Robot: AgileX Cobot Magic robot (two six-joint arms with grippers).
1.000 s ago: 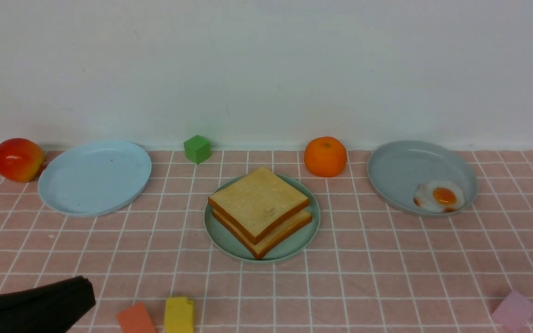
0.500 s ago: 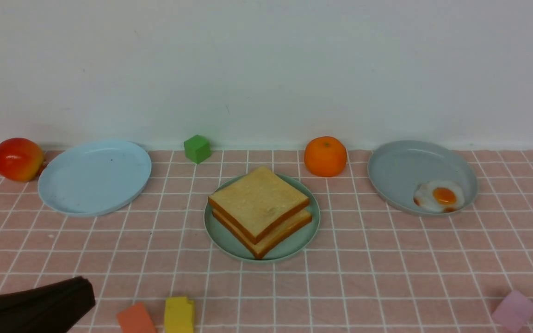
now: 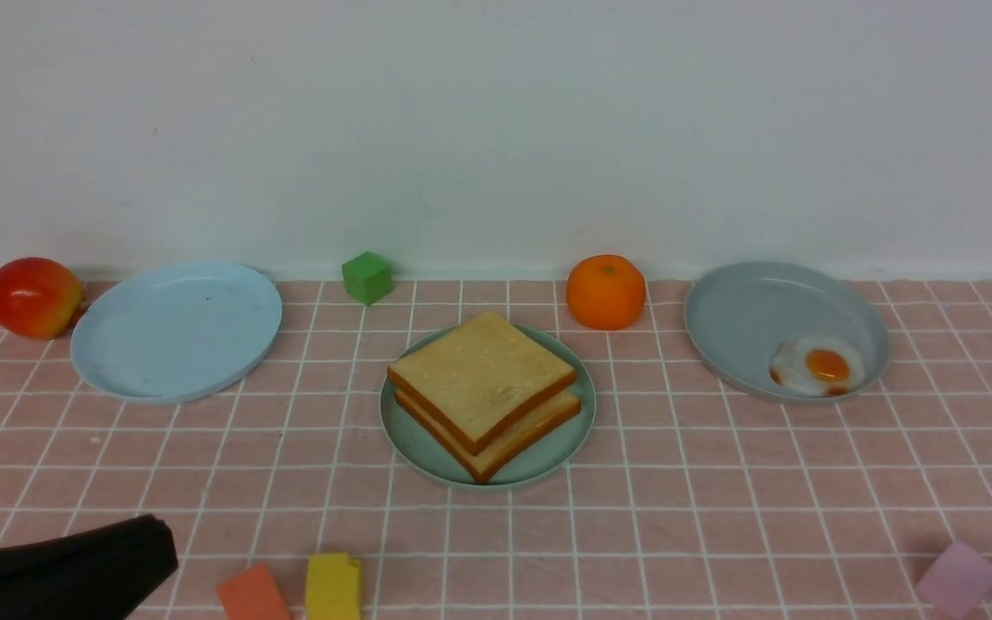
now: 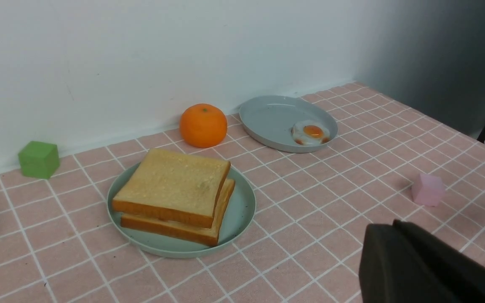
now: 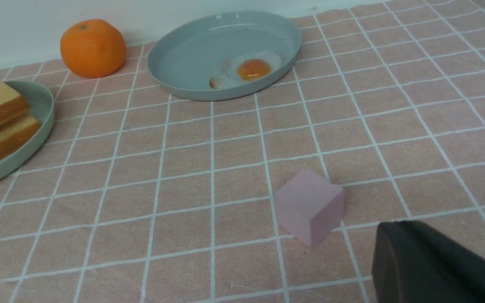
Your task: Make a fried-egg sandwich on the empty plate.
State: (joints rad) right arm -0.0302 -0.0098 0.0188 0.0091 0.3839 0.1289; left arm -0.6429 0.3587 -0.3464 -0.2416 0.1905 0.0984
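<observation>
Black left end effector (image 3: 147, 551) hovers high over the near tablecloth (image 3: 720, 517), fingers pressed together, gripping nothing.

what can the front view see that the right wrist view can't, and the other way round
Only the front view shows the apple, the light blue plate, the green cube, the orange block and the yellow block. The right wrist view adds nothing of its own except its own gripper. Both show the toast on the green plate, the orange, the egg in the grey plate, and the pink cube.
</observation>
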